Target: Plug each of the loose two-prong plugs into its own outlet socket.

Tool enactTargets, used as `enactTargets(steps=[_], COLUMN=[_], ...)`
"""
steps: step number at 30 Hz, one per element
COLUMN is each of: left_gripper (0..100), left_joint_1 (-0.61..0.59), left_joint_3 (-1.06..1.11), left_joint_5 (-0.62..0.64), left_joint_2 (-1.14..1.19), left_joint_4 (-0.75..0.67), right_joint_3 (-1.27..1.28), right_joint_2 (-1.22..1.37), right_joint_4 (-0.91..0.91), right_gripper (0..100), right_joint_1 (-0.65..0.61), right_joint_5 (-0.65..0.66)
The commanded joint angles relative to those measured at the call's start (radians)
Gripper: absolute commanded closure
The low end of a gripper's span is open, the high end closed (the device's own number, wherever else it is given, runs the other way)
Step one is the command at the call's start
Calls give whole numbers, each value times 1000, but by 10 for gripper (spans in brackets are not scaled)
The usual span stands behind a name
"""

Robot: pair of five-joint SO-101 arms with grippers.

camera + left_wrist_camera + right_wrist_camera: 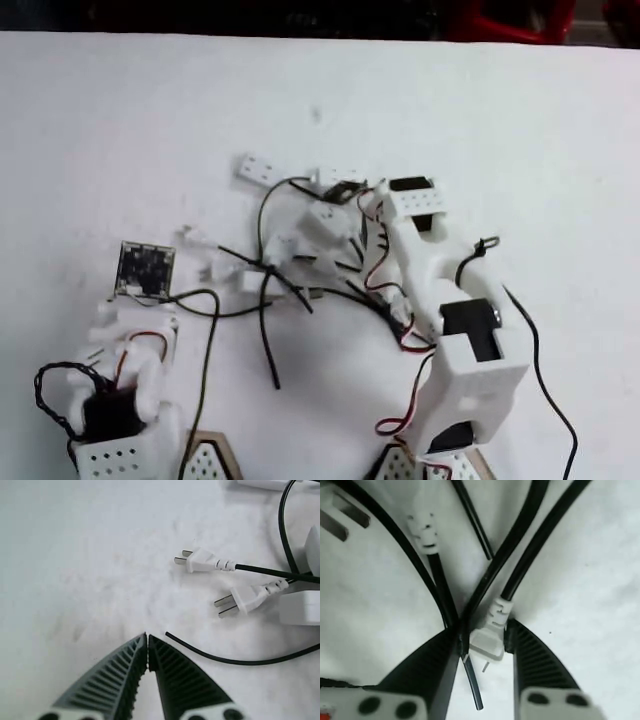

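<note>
Held plug point(489, 636): likely light, hard body, slick; stiff cords point(530, 510) may tug. Grip body sides, not prongs. R hand point(485, 627) pinching it. L hand point(148, 637) pressed together, empty, nr loose plug point(202, 561) + second plug point(245, 599) on desk point(75, 555).

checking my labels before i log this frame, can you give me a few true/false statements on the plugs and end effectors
1. The left end effector is shut with nothing in it. True.
2. One loose plug and another loose plug lie on the table, apart from each other. True.
3. The right end effector is empty. False: a held plug sits between its fingers.
4. The plugs' cables are white. False: the plugs are white and each cable is black.
</note>
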Motion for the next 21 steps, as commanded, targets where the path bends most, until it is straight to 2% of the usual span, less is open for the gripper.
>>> enactTargets(steps=[1,4,8,17,21], left_gripper=[972,972,972,972,972], left_joint_1=[-4,-4,-5,-2,-2], left_joint_3=[-8,-8,-8,-8,-8], left_joint_5=[-9,-9,-9,-9,-9], left_joint_2=[-12,-12,-12,-12,-12], left_joint_4=[-26,-25,-25,-25,-25], right_joint_3=[-18,-29,-64,-71,-69], right_joint_2=[44,71,2,-343,-380], right_joint_4=[-10,-24,-2,13,-1], right_gripper=[926,985,981,981,981], right_joint_1=[15,16,48,168,202], right_joint_5=[0,2,2,43,64])
